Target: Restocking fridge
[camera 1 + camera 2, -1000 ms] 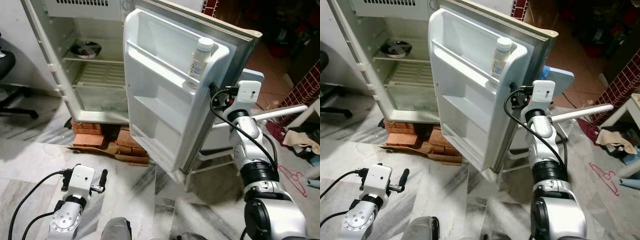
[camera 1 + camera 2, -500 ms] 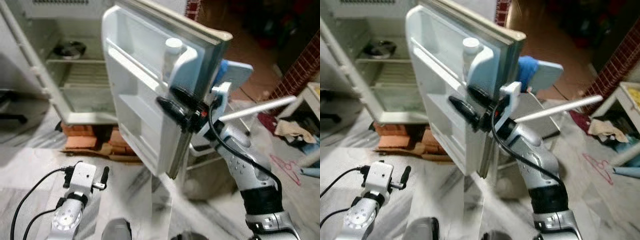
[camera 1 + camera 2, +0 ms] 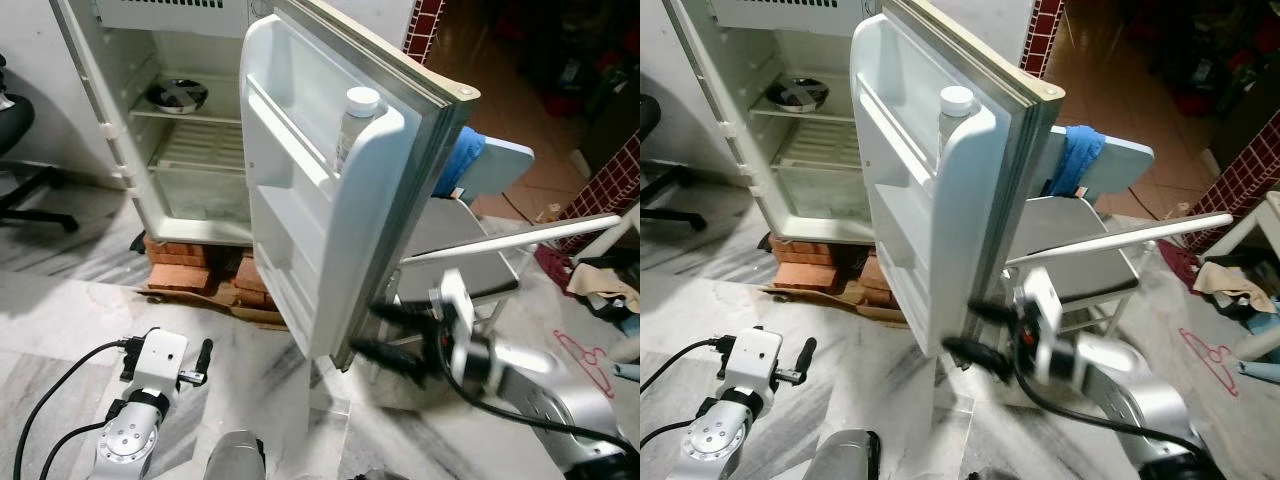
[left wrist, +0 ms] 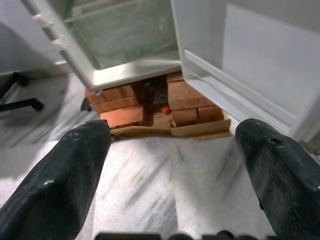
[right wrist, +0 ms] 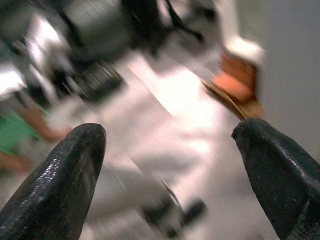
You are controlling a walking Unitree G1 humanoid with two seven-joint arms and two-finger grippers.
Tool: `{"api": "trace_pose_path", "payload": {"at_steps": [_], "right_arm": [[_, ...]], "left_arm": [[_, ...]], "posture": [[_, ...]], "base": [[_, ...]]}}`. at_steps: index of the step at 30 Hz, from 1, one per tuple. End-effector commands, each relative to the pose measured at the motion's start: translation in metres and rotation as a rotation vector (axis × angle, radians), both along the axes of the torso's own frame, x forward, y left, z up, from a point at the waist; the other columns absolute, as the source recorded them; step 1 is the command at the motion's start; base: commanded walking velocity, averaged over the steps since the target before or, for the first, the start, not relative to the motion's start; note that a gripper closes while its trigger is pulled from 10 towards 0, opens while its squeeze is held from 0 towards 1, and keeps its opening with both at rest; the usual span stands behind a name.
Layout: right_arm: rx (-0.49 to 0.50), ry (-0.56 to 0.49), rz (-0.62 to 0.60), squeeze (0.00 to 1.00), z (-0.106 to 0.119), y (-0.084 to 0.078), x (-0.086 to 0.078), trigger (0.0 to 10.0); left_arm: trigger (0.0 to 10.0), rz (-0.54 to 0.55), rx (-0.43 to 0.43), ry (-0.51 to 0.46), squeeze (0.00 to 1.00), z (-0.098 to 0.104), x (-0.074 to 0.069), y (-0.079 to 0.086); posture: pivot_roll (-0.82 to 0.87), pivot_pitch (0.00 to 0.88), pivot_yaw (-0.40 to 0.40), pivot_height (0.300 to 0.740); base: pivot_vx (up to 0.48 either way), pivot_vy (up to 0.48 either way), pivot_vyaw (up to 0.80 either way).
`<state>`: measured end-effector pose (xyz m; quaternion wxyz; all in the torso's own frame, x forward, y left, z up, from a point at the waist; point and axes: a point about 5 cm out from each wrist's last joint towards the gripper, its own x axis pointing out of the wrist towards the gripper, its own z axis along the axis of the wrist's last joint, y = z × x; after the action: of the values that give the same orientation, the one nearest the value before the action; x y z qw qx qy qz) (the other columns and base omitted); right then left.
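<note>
Right hand [image 3: 385,333] has dropped from the fridge door [image 3: 320,200] edge to just beside its lower corner, blurred, fingers spread, holding nothing. White bottle [image 3: 355,125] stands upright in the door's top shelf. Fridge [image 3: 160,120] sits on bricks [image 3: 185,270] over grey-veined marble floor [image 3: 60,320]; a bowl [image 3: 175,95] rests on its upper shelf. Left hand [image 3: 195,365] hangs low over the floor, fingers wide, empty. Chair [image 3: 480,230] behind door.
</note>
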<state>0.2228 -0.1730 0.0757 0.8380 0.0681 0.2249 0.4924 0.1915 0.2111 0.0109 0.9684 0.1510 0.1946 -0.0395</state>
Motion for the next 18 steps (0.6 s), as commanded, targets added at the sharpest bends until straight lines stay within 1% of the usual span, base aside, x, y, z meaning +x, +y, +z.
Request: {"api": "trace_pose_path", "payload": {"at_steps": [1,2,3,4,5,6,8,10,12,13,15,18], "right_arm": [[-0.142,-0.051,-0.066,0.0,-0.004,-0.017,0.011,10.0],[-0.2,-0.095,-0.132,0.0,-0.003,-0.027,0.02,10.0],[-0.2,-0.095,-0.132,0.0,-0.003,-0.027,0.02,10.0],[-0.247,-0.17,-0.251,0.0,0.004,-0.039,0.036,10.0],[-0.243,-0.227,-0.346,0.0,0.013,-0.046,0.049,10.0],[-0.243,-0.227,-0.346,0.0,0.013,-0.046,0.049,10.0],[-0.22,-0.364,-0.47,0.0,0.037,-0.049,0.071,10.0],[-0.178,-0.462,-0.543,0.0,0.058,-0.047,0.086,10.0],[-0.119,-0.501,-0.576,0.0,0.073,-0.042,0.095,10.0],[-0.119,-0.501,-0.576,0.0,0.073,-0.042,0.095,10.0],[-0.087,-0.527,-0.564,0.0,0.08,-0.034,0.098,10.0],[-0.073,-0.548,-0.539,0.0,0.078,-0.025,0.1,10.0]], "left_arm": [[10.0,-0.006,0.001,0.001,0.0,-0.001,0.0,0.0],[10.0,-0.006,0.001,0.003,0.0,-0.001,0.0,0.0],[10.0,-0.006,0.001,0.003,0.0,-0.001,0.0,0.0],[10.0,-0.007,0.001,0.004,0.0,-0.002,0.0,-0.001],[10.0,-0.009,0.001,0.006,0.0,-0.002,0.0,-0.001],[10.0,-0.009,0.001,0.006,0.0,-0.002,0.0,-0.001],[10.0,-0.015,0.002,0.009,0.0,-0.003,0.002,-0.001],[10.0,-0.021,0.003,0.01,0.0,-0.004,0.003,-0.001],[10.0,-0.022,0.004,0.009,0.0,-0.004,0.004,-0.001],[10.0,-0.022,0.004,0.009,0.0,-0.004,0.004,-0.001],[10.0,-0.022,0.005,0.009,0.0,-0.005,0.005,-0.001],[10.0,-0.023,0.004,0.008,0.0,-0.005,0.005,-0.002]], "posture": [[0.13,0.059,-0.05,0.74],[0.13,0.059,-0.051,0.74],[0.13,0.059,-0.051,0.74],[0.13,0.057,-0.048,0.74],[0.13,0.057,-0.048,0.74],[0.13,0.057,-0.048,0.74],[0.13,0.051,-0.043,0.74],[0.13,0.049,-0.043,0.74],[0.13,0.046,-0.045,0.74],[0.13,0.046,-0.045,0.74],[0.14,0.042,-0.049,0.74],[0.14,0.042,-0.051,0.74]], "base": [[0.0,0.0,0.0],[0.0,0.0,0.0],[0.0,0.0,0.0],[0.0,0.0,0.0],[0.0,0.0,0.0],[0.0,0.0,0.0],[0.0,0.0,0.0],[0.0,0.0,0.0],[0.0,0.0,0.0],[0.0,0.0,0.0],[0.0,0.0,0.0],[0.0,0.0,0.0]]}}
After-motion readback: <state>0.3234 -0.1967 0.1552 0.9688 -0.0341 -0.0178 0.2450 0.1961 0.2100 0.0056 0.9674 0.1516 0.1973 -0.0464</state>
